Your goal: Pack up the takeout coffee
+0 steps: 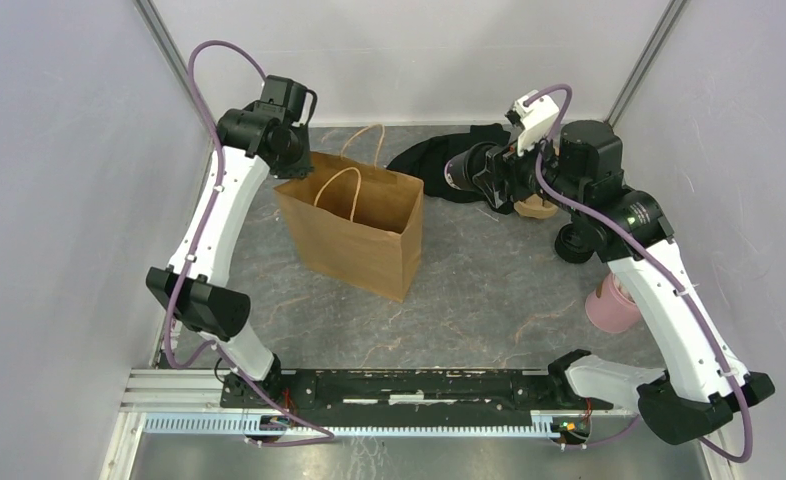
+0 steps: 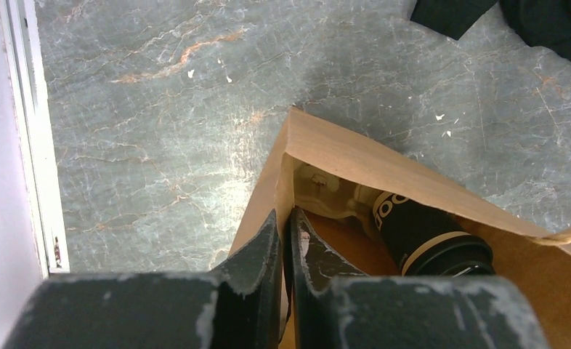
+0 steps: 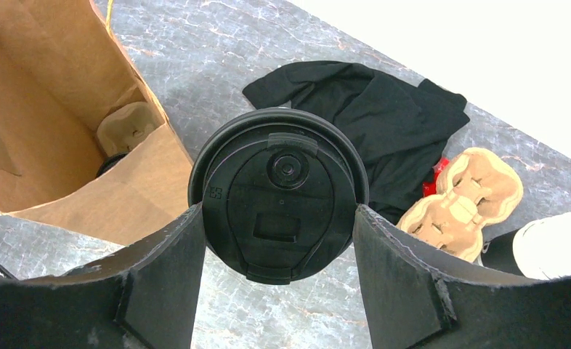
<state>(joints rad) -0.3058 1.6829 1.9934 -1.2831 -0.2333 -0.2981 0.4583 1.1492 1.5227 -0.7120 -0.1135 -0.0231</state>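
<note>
My right gripper [image 3: 279, 218] is shut on a black lidded takeout coffee cup [image 3: 279, 193] and holds it above the table, right of the open brown paper bag [image 1: 354, 225]. In the top view this cup [image 1: 461, 170] lies sideways in the right gripper [image 1: 474, 172]. A second black lidded cup [image 2: 420, 236] sits inside the bag in a cardboard carrier [image 2: 326, 193]. My left gripper [image 2: 286, 225] is shut on the bag's rim [image 2: 291, 156] at its far left corner, one finger outside and one inside.
A black cloth [image 1: 444, 155] lies behind the bag. A cardboard cup carrier [image 3: 460, 203] lies right of it, next to a loose black lid. The lid and a pink cup [image 1: 611, 305] sit at the right.
</note>
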